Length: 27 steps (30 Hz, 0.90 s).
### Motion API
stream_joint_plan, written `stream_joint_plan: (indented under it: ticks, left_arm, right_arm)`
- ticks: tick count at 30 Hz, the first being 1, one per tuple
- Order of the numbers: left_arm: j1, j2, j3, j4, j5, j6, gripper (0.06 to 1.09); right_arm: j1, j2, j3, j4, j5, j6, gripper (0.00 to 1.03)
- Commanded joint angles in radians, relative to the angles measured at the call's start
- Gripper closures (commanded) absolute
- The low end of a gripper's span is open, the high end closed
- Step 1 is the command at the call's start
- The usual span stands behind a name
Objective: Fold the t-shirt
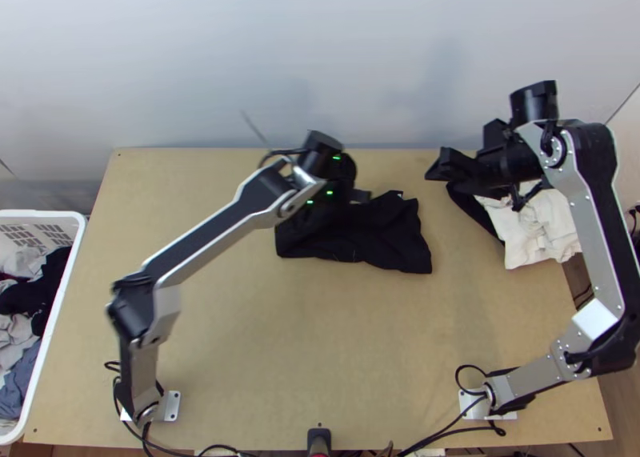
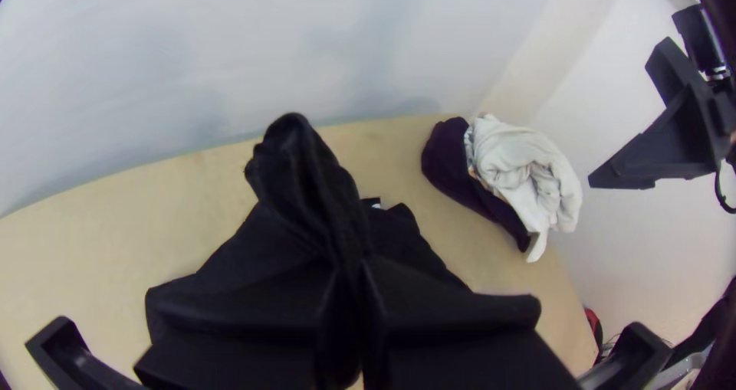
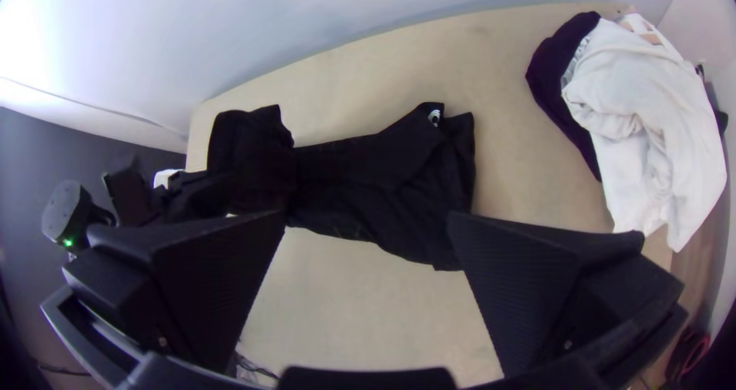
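The black t-shirt [image 1: 384, 233] lies toward the far side of the wooden surface [image 1: 264, 337], partly flattened toward its right end, with a bunched part standing up at its left end; that bunch is clenched in the jaws of the left gripper [image 2: 353, 290], while the jaws of the right gripper [image 3: 366, 217] are parted, grasping nothing, held above the surface between the shirt and the white cloth [image 1: 536, 225]. The step in hand is judged to be gathering or turning the left end for a fold; the shirt seems only roughly shaped so far. The pinched part is best lifted just clear, carried low and slowly, then laid flat before it is let go; if it is dragged, the lower layer may be pulled askew. The end by the small pale tag [image 3: 435, 118] could usefully be pinned by the right jaws; creases should be smoothed and edges matched before another fold is made; the white cloth should be left untouched.
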Motion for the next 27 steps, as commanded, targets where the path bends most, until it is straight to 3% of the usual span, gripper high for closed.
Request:
stream_joint_plan:
  ticks: [1,27]
  left_arm:
    - [-0.073,0.209,0.21,0.01,-0.037,-0.007,1.05]
    - [-0.194,0.356,0.241,0.12,-0.046,-0.033,1.05]
  right_arm:
    - [-0.048,-0.041,-0.062,0.018,0.005,0.021,0.04]
    - [-0.069,-0.062,-0.153,0.038,0.005,0.035,0.04]
